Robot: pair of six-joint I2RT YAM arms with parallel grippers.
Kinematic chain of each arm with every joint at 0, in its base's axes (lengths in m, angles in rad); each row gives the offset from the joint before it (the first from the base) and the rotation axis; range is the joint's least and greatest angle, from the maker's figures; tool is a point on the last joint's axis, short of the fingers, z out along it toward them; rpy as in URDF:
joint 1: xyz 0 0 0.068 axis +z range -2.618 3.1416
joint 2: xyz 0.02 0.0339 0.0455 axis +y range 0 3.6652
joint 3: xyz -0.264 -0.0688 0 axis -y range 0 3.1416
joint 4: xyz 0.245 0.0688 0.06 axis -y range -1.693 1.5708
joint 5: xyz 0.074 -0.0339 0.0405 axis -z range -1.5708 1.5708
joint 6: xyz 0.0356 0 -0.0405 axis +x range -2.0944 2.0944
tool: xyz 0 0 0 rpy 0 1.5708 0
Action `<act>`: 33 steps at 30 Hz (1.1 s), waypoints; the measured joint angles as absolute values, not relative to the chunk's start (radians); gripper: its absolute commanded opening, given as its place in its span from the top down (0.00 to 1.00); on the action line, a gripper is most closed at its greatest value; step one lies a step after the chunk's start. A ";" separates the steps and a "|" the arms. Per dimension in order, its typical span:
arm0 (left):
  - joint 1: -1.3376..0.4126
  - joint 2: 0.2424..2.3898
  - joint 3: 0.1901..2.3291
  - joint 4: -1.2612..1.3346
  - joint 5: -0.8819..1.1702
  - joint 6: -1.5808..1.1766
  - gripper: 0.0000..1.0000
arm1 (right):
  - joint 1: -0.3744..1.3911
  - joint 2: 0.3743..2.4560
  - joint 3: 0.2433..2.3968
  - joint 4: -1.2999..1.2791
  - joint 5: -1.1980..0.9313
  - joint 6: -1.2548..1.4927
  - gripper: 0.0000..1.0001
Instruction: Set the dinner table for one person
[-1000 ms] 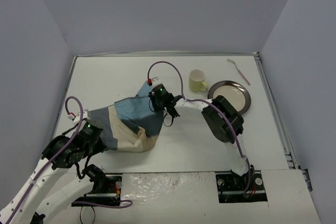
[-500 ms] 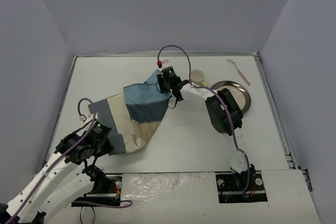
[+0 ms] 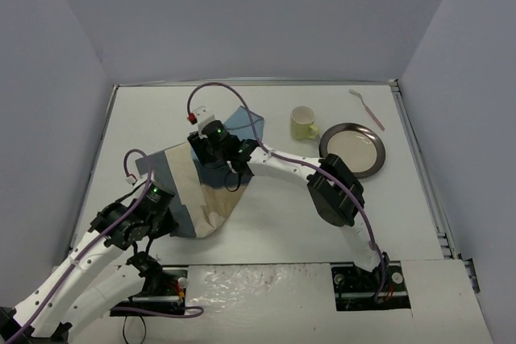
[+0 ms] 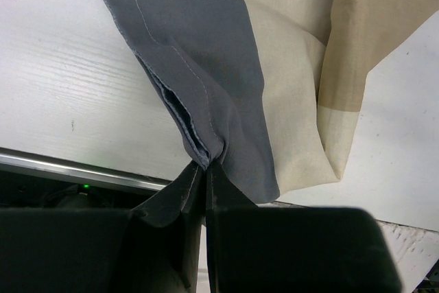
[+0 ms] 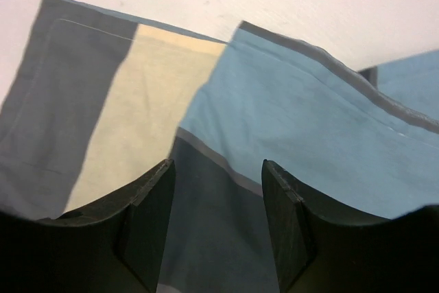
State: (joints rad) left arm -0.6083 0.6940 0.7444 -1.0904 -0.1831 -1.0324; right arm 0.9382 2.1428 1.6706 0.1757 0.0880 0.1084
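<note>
The blue, beige and grey striped placemat (image 3: pixel 184 168) lies rumpled and partly folded on the white dinner table (image 3: pixel 153 114), left of centre. My left gripper (image 3: pixel 171 217) is shut on the placemat's grey near-left edge (image 4: pixel 206 66), the cloth bunched between its tips (image 4: pixel 204 164). My right gripper (image 3: pixel 211 155) hovers open over the placemat's middle (image 5: pixel 288 101). Nothing is between the right gripper's fingers (image 5: pixel 217 169); they stand above a grey stripe.
A yellow mug (image 3: pixel 303 123) stands at the back, right of the cloth. A metal plate (image 3: pixel 352 151) lies right of the mug. A pink utensil (image 3: pixel 367 109) lies near the back right corner. The table's metal rail (image 4: pixel 68 166) runs on the near side of my left gripper.
My right gripper has opened, let go of the placemat's far edge and swung left over the cloth. The left gripper keeps its hold and has barely moved.
</note>
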 measured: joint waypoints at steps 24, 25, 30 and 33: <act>-0.608 0.664 0.741 -1.084 -0.183 -1.052 1.00 | 1.012 2.370 1.810 0.109 0.159 0.121 0.90; -0.608 0.664 0.739 -1.083 -0.183 -1.052 1.00 | 1.012 2.370 1.810 0.107 0.166 0.120 0.95; -0.608 0.671 0.738 -1.079 -0.184 -1.053 1.00 | 1.011 2.364 1.806 0.101 0.212 0.119 1.00; -0.608 0.686 0.739 -1.078 -0.187 -1.052 1.00 | 1.009 2.323 1.766 0.096 0.248 0.118 1.00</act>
